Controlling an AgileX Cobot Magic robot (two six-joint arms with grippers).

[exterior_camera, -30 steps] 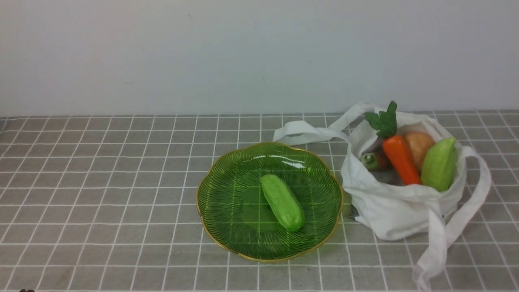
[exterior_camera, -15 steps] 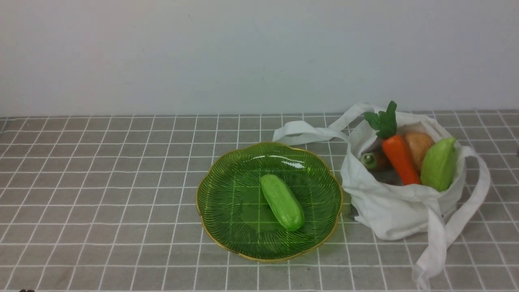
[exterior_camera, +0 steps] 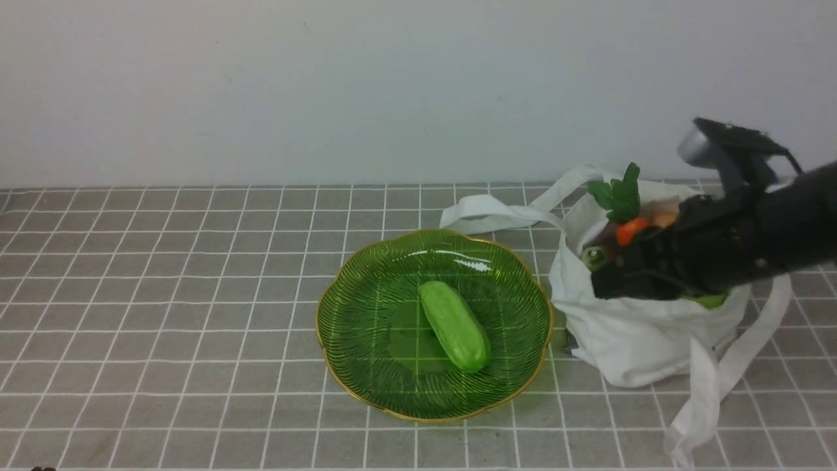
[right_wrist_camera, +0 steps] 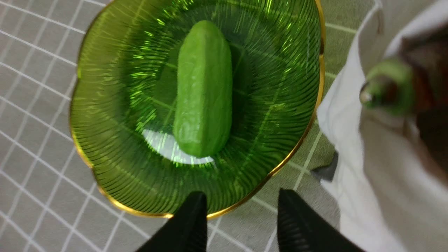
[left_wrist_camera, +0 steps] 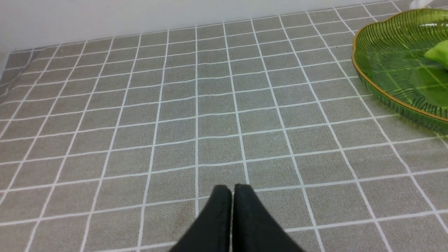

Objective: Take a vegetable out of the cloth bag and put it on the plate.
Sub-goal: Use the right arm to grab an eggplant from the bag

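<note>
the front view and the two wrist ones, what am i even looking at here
This is a robot with two arms. One picture is taken from between the arms, looking forward; the other two come from a camera on each wrist.

On the table with a white grid lies a green glass plate with a gold rim, a light green cucumber in it. To its right stands a white cloth bag with vegetables, among them an orange carrot with green leaves.

The dark shape over the bag is the right arm; its wrist picture shows its jaws apart with nothing between them. The left wrist picture shows that arm's jaws together, holding nothing.
</note>
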